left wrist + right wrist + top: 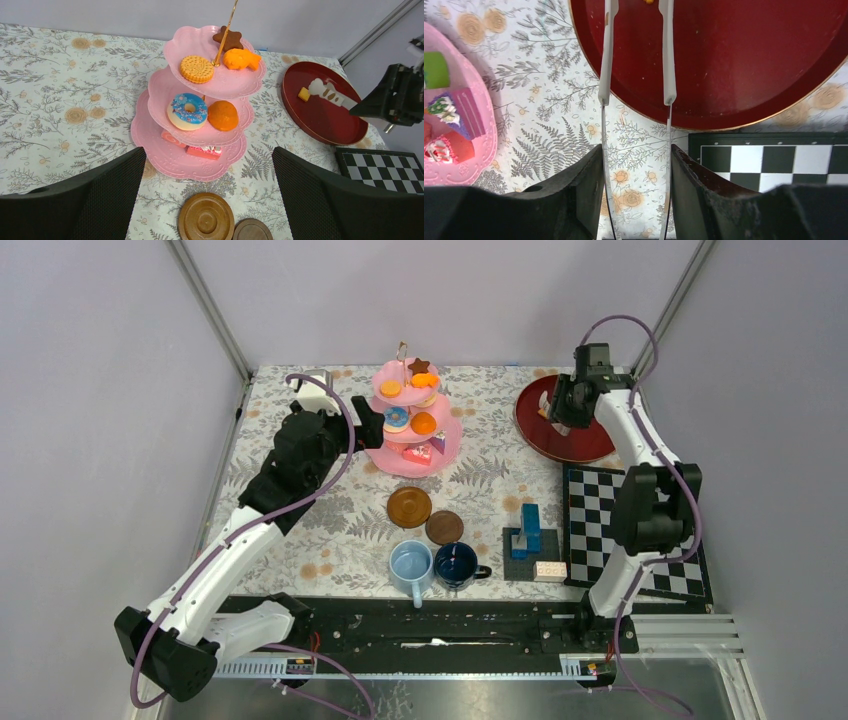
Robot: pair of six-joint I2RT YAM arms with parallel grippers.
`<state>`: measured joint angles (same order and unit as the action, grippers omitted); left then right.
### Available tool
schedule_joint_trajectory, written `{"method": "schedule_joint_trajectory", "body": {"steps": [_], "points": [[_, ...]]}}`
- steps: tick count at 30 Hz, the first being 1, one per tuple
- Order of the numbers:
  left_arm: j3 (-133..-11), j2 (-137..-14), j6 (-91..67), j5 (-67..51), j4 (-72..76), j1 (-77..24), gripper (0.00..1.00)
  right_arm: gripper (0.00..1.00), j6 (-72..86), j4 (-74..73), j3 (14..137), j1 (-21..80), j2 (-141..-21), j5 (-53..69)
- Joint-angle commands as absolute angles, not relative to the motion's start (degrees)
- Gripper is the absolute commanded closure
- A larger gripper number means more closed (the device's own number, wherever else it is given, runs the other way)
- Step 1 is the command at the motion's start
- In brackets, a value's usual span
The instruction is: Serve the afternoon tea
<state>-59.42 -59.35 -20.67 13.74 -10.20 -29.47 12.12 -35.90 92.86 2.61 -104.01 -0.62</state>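
Pink stand (150, 137) sits mid-table at the back. It has three scalloped tiers with toy pastries (187, 111) lying loose on each. The two saucers (409, 506) are just in front of it, and the light-blue mug (411, 568) and dark-blue mug (456, 565) stand side by side near the arm bases.

Left gripper (208, 165) hovers just left of the stand with its jaws spread wide, holding nothing. Right gripper (636, 150) is clamped on white tongs (668, 60), which reach over the red tray (749, 60). The tong tips are at a small yellow piece (302, 94), likely another pastry. Cannot tell if it is actually pinched.

Handling guesses:
- **Stand:** stiff, tall and tippy. The pastries are not fixed, so any tilt could spill them. Best hold is the gold loop (402, 350) on top, lifted straight up, or else the bottom tier rim.
- **Pastries:** light and small, with glossy ones that may slip. Tongs suit them, with gentle squeeze.
- **Saucers:** thin and flat, so pinch at the rim.
- **Mugs:** rigid, so grab the wall or handle.
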Motion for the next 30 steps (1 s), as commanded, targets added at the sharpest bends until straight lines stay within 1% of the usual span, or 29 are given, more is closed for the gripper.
{"method": "schedule_joint_trajectory", "body": {"steps": [1,10,15,30], "points": [[-59.2,-58.7,-20.8,13.2,-7.2,-29.7,0.01,0.57,19.1,-37.2,96.1,2.5,-106.0,-0.5],[-59.1,-58.5,-20.8,13.3,-7.2,-29.9,0.01,0.55,23.5,-33.7,93.9,2.5,-109.5,-0.7],[-59.2,-58.4,-20.8,13.3,-7.1,-30.0,0.01,0.53,23.5,-33.3,95.4,2.5,-111.6,-1.6],[-59.1,-58.3,-20.7,13.5,-7.3,-30.2,0.01,0.51,21.0,-35.3,101.8,3.2,-117.4,-2.2]]}}
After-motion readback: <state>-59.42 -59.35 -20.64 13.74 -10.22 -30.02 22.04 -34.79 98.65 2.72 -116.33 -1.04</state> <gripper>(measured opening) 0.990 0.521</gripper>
